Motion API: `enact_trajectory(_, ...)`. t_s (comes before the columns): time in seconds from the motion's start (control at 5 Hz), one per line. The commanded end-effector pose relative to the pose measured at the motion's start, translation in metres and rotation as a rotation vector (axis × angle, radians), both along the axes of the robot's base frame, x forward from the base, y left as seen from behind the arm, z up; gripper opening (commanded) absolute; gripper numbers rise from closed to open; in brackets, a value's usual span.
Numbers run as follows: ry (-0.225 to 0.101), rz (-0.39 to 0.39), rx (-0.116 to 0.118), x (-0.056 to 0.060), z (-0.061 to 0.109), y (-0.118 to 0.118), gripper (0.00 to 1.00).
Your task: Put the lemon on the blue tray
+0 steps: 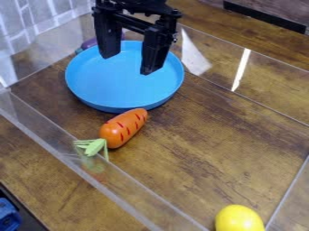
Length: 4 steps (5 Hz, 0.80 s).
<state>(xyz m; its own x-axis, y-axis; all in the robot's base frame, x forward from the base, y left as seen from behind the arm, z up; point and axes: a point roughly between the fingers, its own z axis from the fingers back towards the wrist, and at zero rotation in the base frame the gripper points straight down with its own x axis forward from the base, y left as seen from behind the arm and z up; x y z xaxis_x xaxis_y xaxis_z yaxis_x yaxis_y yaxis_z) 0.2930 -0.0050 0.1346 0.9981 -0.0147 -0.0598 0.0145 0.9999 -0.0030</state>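
Note:
The lemon [239,219] is a small bright-yellow oval lying at the bottom right, near the front edge of the wooden table. The blue tray [90,90] is a round shallow dish at the upper left. My gripper [132,54] hangs above the tray, pointing down, with its two black fingers [154,52] spread apart and nothing between them. It is far from the lemon.
An orange carrot [125,127] with green leaves [89,148] lies just in front of the tray. Clear plastic walls [49,135] enclose the wooden work area on the left, front and right.

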Motion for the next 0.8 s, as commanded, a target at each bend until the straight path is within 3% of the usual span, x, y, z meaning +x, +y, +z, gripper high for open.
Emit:
enact_trajectory(0.0,0.007,-0.005,-0.002,0.004,-0.005,-0.003,1.00)
enact_trajectory(0.4,-0.001,-0.142,-0.006,0.002,-0.024,-0.028,1.00)
enact_trajectory(0.6,-0.010,-0.222,-0.005,-0.012,-0.029,-0.049,1.00)
